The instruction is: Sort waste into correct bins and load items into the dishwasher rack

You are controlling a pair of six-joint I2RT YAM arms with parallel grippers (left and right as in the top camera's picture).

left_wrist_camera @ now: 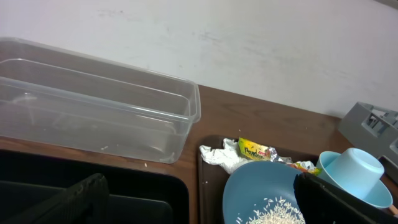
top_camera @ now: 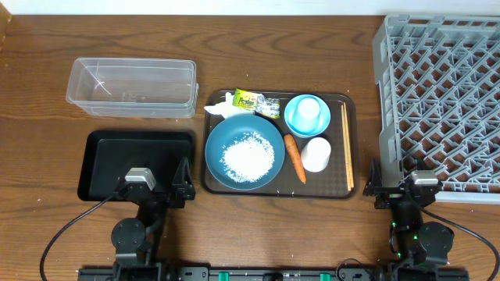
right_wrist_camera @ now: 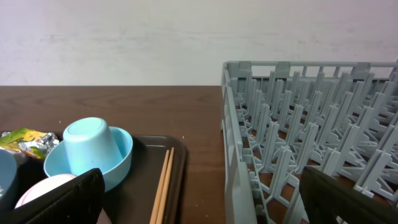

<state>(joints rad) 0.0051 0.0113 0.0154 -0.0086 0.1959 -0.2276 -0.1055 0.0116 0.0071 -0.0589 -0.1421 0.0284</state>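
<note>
On the brown serving tray [top_camera: 273, 192] a wide blue bowl [top_camera: 223, 136] holds a heap of rice [top_camera: 250, 156]. Beside it lie an orange carrot [top_camera: 294, 158], a white cup [top_camera: 316, 154], an upturned light-blue cup [top_camera: 306, 115] and chopsticks [top_camera: 347, 148]. A crumpled tissue [top_camera: 220, 107] and a printed wrapper [top_camera: 256, 102] lie at the tray's back edge. The clear tub [top_camera: 131, 86] and black tray [top_camera: 105, 152] stand to the left, the grey rack [top_camera: 441, 94] to the right. My left gripper [top_camera: 155, 186] is open over the black tray's near edge. My right gripper [top_camera: 394, 187] is open by the rack's near left corner.
The left wrist view shows the tub [left_wrist_camera: 93, 106], tissue [left_wrist_camera: 217, 155], wrapper [left_wrist_camera: 255, 149] and bowl [left_wrist_camera: 261, 186]. The right wrist view shows the chopsticks [right_wrist_camera: 163, 183], light-blue cup [right_wrist_camera: 90, 146] and rack wall [right_wrist_camera: 239, 162]. Bare wooden table lies between the serving tray and the rack.
</note>
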